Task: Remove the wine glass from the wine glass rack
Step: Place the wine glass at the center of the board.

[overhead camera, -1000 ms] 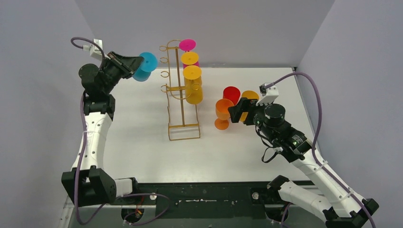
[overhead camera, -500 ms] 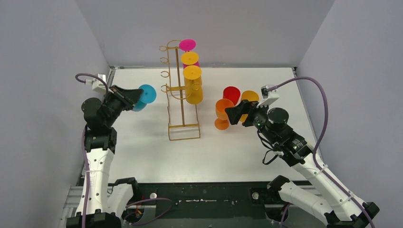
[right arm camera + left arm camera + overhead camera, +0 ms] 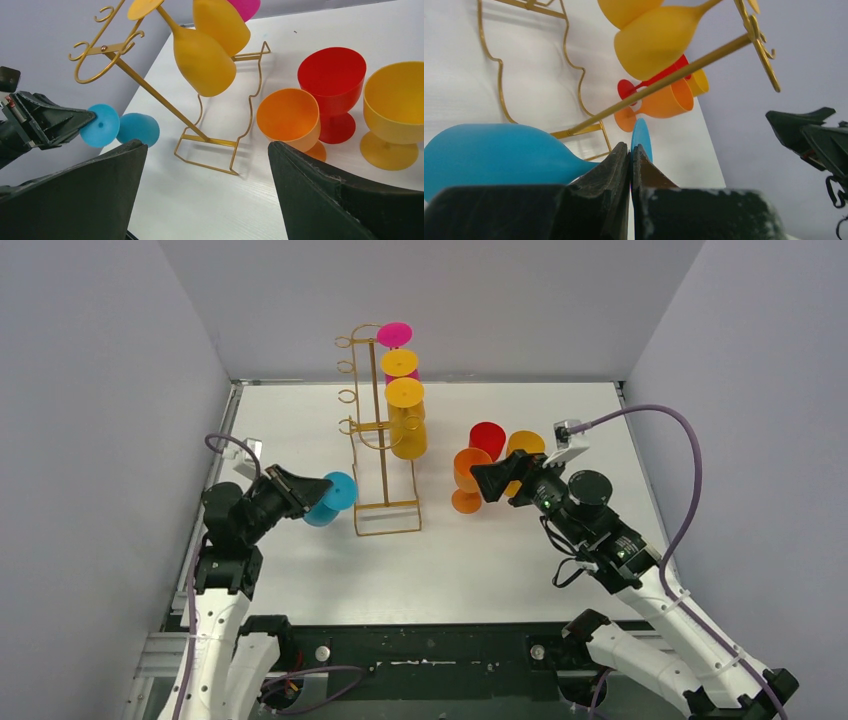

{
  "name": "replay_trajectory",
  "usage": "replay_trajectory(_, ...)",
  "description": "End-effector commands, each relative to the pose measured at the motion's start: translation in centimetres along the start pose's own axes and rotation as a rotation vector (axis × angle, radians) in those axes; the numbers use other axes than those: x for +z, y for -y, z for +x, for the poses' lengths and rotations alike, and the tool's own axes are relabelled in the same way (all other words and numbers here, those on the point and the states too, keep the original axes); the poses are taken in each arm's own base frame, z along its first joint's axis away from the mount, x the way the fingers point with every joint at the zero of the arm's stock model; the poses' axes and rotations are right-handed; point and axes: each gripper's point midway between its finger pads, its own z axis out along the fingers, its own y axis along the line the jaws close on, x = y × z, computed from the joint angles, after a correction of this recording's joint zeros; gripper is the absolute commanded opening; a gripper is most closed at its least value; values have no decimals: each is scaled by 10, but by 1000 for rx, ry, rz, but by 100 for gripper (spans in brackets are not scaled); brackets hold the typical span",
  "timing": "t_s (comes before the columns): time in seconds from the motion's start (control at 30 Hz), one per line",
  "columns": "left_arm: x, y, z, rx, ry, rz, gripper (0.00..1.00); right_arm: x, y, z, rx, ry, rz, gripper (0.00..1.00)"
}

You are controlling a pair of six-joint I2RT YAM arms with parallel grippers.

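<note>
The white table (image 3: 450,560) fills the middle of the top view, with the wine glass rack (image 3: 385,465) standing just left of centre; two yellow glasses and a pink one hang from its right-hand hooks. At lower left, the left pincer (image 3: 303,488) is clamped tight on the stem of the blue wine glass (image 3: 330,502), which is clear of the hooks and lies sideways in the grip, just beside the rack's base loop. At right of centre, the right pincer (image 3: 492,478) gapes wide with nothing in it, near the orange glass (image 3: 466,472), red glass (image 3: 487,440) and yellow glass (image 3: 526,444) that stand upright on the table.

Lifting off looks finished for this glass; setting it down is the step in hand. The next move likely calls for turning the wrist until the foot faces the table, lowering onto bare surface away from the wire base, then letting go
</note>
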Motion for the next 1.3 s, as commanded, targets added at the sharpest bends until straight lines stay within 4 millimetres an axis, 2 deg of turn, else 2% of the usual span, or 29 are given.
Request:
replay_trajectory(0.0,-7,26,13,20,-31,81,0,6,-12,-5,37,26,-62,97)
replay_trajectory(0.13,-11,49,30,-66,-50,137,0,9,-30,2,41,-1,-170,95)
replay_trajectory(0.27,-16,83,50,-49,-62,297,0,18,-50,12,80,-72,-267,92)
replay_trajectory(0.33,-13,92,67,-39,-116,339,0,22,-62,18,86,-112,-334,90)
replay_trajectory(0.43,-11,111,86,-5,-177,414,0,22,-80,31,125,-187,-434,82)
replay_trajectory(0.57,-11,130,91,33,-155,471,0,15,-100,49,140,-289,-555,71)
replay_trajectory(0.7,-10,139,96,36,-147,508,0,3,-118,62,109,-349,-657,67)
replay_trajectory(0.8,-14,147,94,39,-121,548,0,-1,-123,74,85,-396,-680,64)
replay_trajectory(1.0,-21,151,91,54,-103,574,0,-3,-132,89,89,-481,-745,49)
replay_trajectory(1.1,-25,154,92,56,-105,600,0,-4,-135,92,86,-498,-764,39)
replay_trajectory(1.17,-26,155,93,60,-111,609,0,-4,-136,91,84,-489,-773,25)
replay_trajectory(1.27,-27,155,96,68,-127,618,0,-8,-141,86,89,-474,-804,12)
